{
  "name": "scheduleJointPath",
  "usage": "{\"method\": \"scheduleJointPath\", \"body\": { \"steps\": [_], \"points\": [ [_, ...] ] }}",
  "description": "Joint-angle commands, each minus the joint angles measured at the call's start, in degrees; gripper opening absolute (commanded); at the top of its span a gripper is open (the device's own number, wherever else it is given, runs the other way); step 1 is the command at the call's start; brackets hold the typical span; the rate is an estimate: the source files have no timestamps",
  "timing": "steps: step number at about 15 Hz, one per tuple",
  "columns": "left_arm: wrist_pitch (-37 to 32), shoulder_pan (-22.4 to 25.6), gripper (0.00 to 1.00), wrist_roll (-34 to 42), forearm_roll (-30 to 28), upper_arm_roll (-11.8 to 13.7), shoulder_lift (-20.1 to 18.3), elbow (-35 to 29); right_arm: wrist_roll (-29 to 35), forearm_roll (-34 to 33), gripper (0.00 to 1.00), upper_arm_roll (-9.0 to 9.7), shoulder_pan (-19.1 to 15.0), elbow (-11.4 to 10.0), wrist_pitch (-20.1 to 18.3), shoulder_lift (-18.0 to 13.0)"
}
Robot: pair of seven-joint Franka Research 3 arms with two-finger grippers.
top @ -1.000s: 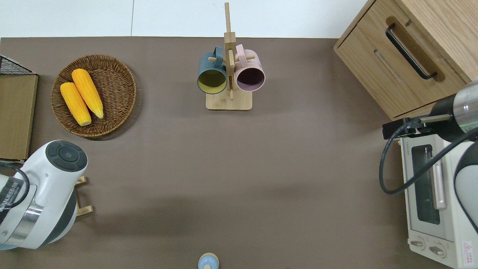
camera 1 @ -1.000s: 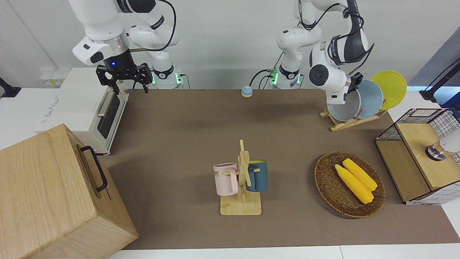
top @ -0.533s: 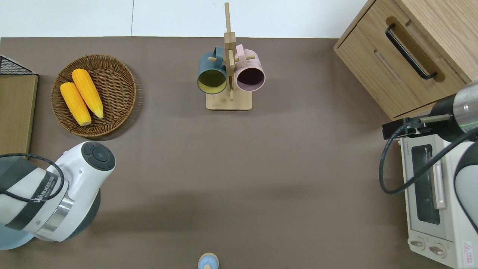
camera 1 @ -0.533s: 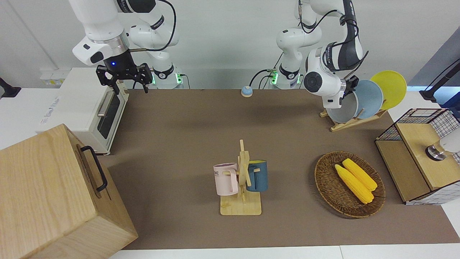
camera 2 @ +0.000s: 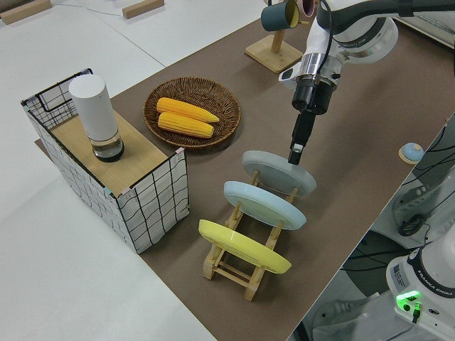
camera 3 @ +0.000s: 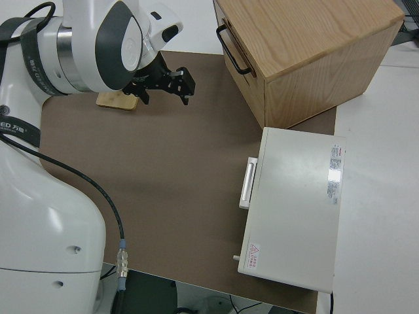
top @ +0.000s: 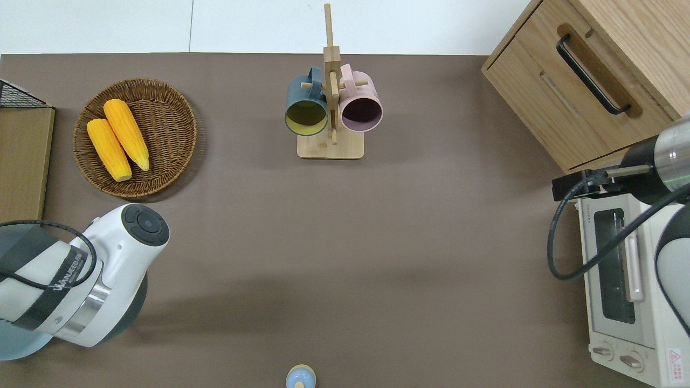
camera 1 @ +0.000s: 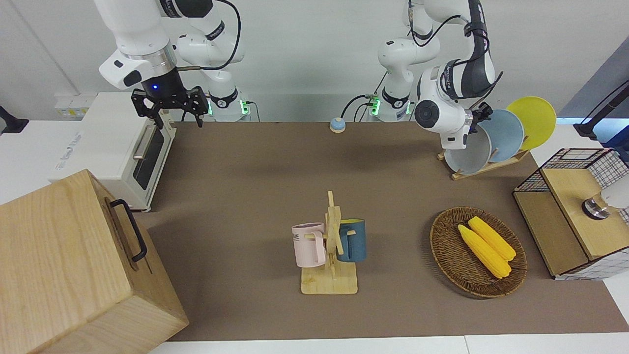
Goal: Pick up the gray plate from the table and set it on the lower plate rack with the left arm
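Observation:
The gray plate [camera 1: 469, 155] [camera 2: 279, 174] leans tilted at the low end of the lower plate rack [camera 1: 484, 167] [camera 2: 227, 266], beside the light blue plate [camera 1: 506, 135] and the yellow plate [camera 1: 535, 120]. My left gripper [camera 1: 480, 117] [camera 2: 295, 153] points down onto the gray plate's upper rim, its fingers opening at that rim. In the overhead view the left arm hides the rack and most of the plates. My right gripper [camera 1: 169, 105] [camera 3: 163, 82] is parked and open, with nothing in it.
A wicker basket [camera 1: 444, 246] with two corn cobs sits farther from the robots than the rack. A wire-sided crate [camera 1: 580, 206] stands at the left arm's end. A wooden mug stand [camera 1: 330, 250] holds two mugs mid-table. A toaster oven [camera 1: 118, 142] and a wooden cabinet [camera 1: 64, 265] fill the right arm's end.
The left arm's wrist swung toward the table's middle, and the gray plate sank slightly lower into the rack's low end. The right arm has not moved.

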Motion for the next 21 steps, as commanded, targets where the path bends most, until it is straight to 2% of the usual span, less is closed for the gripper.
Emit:
{"method": "scheduleJointPath", "body": {
  "steps": [1,6,8,12,18,21],
  "points": [
    [-1.3,-0.9,1.00,-1.0,1.1,-0.1,0.1,0.0,0.8,-0.2,0.983,1.16,-1.2,1.2,-0.9,0.5],
    [-1.1,-0.7,1.00,-0.2,-0.3,-0.5,-0.2,2.4,0.8,-0.2,0.983,1.16,-1.3,1.2,-0.9,0.5],
    [-0.8,-0.9,1.00,-0.1,-3.6,-0.5,0.1,4.8,0.8,-0.2,0.983,1.16,-1.3,1.2,-0.9,0.5],
    [-0.9,-0.9,1.00,2.4,-14.4,-0.7,-0.3,12.0,0.8,-0.2,0.983,1.16,-1.3,1.2,-0.9,0.5],
    [-2.8,-0.6,1.00,13.1,-28.2,0.0,-1.0,21.7,0.8,-0.2,0.983,1.16,-1.3,1.1,-0.9,0.5],
    [-2.9,0.2,1.00,20.4,-39.7,2.0,-1.8,25.8,0.8,-0.2,0.983,1.16,-1.3,1.2,-0.9,0.5]
  ]
}}
